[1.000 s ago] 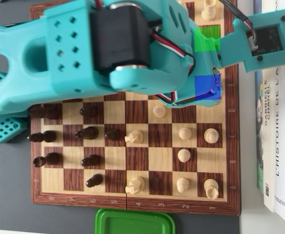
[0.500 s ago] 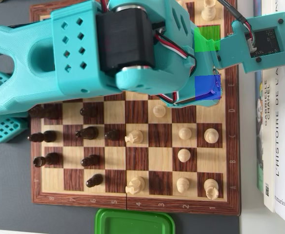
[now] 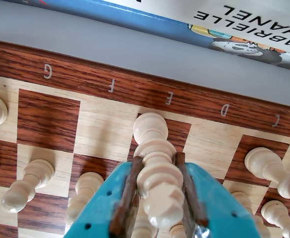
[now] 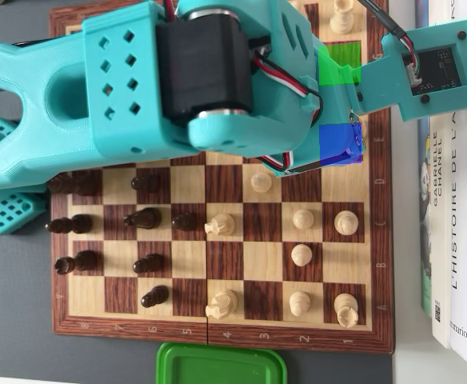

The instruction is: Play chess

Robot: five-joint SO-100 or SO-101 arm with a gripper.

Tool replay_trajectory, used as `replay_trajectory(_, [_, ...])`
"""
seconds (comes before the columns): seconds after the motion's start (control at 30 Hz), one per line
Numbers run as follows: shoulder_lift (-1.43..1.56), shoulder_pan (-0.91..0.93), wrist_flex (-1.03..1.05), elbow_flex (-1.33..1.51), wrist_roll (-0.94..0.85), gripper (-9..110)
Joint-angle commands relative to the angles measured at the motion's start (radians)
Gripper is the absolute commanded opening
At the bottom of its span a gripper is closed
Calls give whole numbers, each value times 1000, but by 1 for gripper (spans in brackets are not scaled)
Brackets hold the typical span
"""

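almost nothing is shifting between the earlier overhead frames and this one: the big teal 3d-printed arm (image 4: 137,88) is creeping a touch rightward and then holding over the top half of the board, so the arm is settling rather than travelling.

wrist view: the teal pincer with rusty-brown finger pads (image 3: 157,198) is pinching the tall cream turned-wood chess piece (image 3: 155,168) around its collar, one pad (image 3: 127,191) on each flank. the piece is standing upright, its long axis running between the pads and pointing toward the board edge, its base sitting near the square below the letter e on the dark and light wooden chessboard (image 3: 85,84). whether the base is touching the wood or hanging just above it, i cannot tell. other cream pieces are crowding just beside it, a cream pawn on the left (image 3: 28,181) and another to the right (image 3: 266,166).

overhead view: the arm is hiding pincer and held piece entirely. a blue overlay square (image 4: 339,144) is lying near the arm's tip, a green overlay square (image 4: 341,64) further up the same column. judging by that, the coming move is probably running along that column.
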Motion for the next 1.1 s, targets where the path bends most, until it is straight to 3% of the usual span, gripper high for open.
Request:
replay_trajectory(0.0, [32, 25, -9, -55, -8, 4])
replay_trajectory(1.07, [318, -60, -9, 204, -37, 4])
